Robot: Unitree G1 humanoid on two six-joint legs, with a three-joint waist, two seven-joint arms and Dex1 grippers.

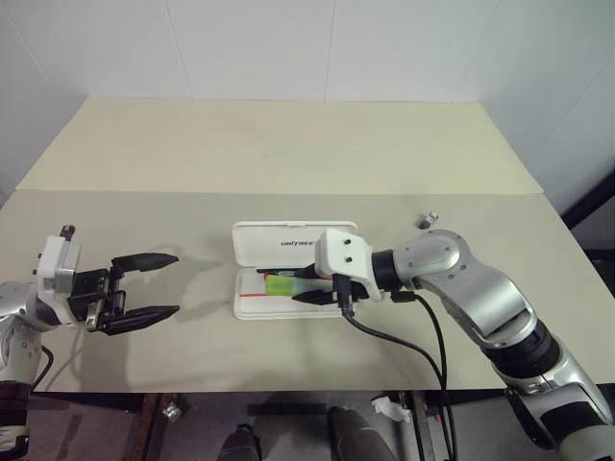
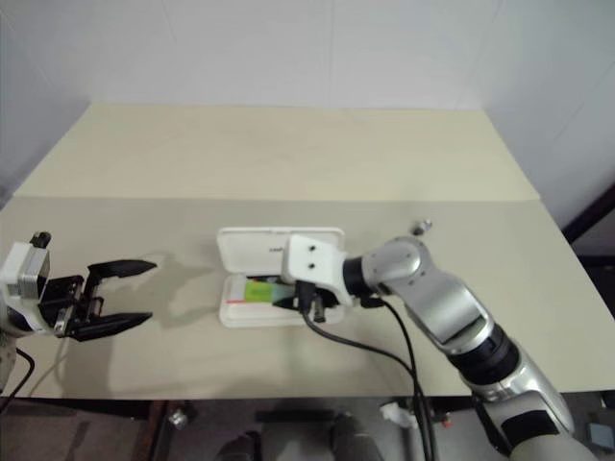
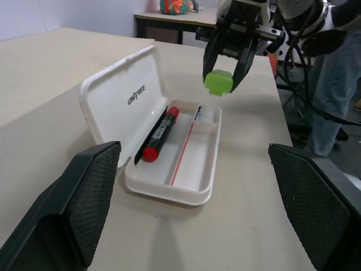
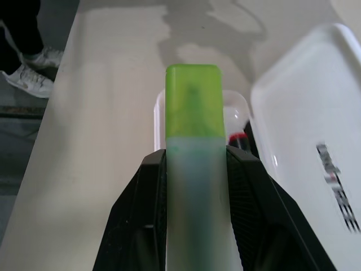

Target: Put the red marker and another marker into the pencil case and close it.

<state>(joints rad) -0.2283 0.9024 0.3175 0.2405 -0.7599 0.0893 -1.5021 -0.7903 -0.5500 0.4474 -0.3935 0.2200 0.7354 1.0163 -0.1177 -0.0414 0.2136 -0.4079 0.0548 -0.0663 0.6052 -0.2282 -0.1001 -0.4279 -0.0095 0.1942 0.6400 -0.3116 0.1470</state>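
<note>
Green marker [image 3: 218, 82] (right pincer [image 3: 227, 69], above case [image 3: 169, 169])

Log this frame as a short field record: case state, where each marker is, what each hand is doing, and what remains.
case: white pencil case on the table, lid open, standing up
red marker: red marker lying inside the case tray along the hinge side
green marker: green marker clamped in the right hand, held above the open tray, not yet inside
left hand: left hand open, holding nothing, apart from the case on its left
remaining: green marker into the case, lid closed
</note>
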